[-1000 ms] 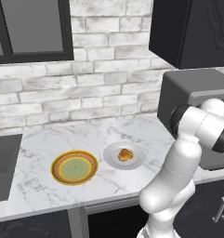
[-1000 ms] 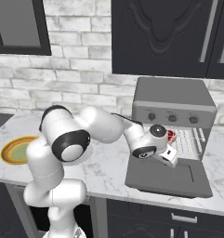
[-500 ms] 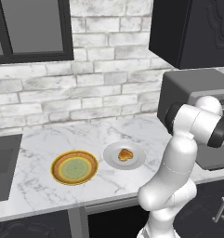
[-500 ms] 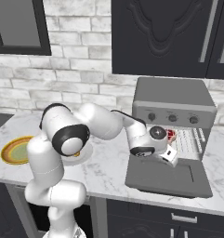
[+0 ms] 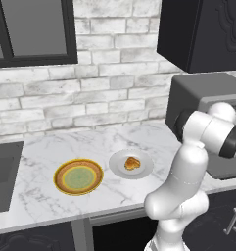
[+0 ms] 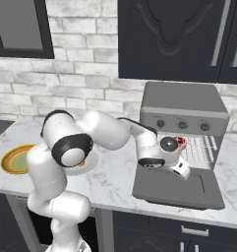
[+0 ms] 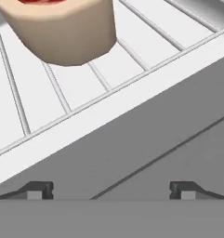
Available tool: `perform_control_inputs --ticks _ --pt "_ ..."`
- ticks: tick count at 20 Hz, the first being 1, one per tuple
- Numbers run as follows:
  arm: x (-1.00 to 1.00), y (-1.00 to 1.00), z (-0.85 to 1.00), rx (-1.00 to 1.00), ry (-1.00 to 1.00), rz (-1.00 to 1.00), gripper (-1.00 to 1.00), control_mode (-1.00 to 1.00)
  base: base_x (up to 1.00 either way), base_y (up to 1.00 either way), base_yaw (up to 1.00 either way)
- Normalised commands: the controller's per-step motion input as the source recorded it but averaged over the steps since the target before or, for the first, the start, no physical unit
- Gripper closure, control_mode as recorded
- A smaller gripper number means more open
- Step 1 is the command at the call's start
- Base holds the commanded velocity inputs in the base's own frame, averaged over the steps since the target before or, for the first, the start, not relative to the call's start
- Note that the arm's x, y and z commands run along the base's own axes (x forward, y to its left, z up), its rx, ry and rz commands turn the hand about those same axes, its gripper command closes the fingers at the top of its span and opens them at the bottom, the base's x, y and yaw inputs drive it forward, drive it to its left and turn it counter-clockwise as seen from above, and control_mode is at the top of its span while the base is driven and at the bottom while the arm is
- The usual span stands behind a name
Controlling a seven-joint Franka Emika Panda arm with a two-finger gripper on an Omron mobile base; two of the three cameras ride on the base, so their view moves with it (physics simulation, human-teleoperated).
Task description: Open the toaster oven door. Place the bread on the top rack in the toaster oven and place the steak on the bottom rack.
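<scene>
The toaster oven (image 6: 184, 110) stands at the counter's right end, its door (image 6: 176, 187) folded down flat. The steak (image 7: 62, 28) lies on a wire rack (image 7: 141, 51) inside. The gripper (image 7: 111, 190), fingers spread and empty, hangs over the door just beside it. The bread (image 5: 132, 163) sits on a white plate (image 5: 119, 169) to the left.

No readable text, label or number shows anywhere.

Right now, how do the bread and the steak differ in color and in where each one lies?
The bread is golden-brown; the steak is red on top with a pale side. The bread lies on a white plate on the counter; the steak lies on a wire rack inside the open toaster oven. Both are small and lie free, with nothing gripping them.
</scene>
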Motion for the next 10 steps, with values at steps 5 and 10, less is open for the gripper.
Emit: perform_control_inputs --ticks 5,10 --pt "-0.45 -0.13 0.30 0.05 -0.03 0.20 -1.00 -1.00 0.00 0.00 0.00" --pt "-0.26 -0.03 0.53 0.01 -0.15 0.29 -1.00 -1.00 0.00 0.00 0.00"
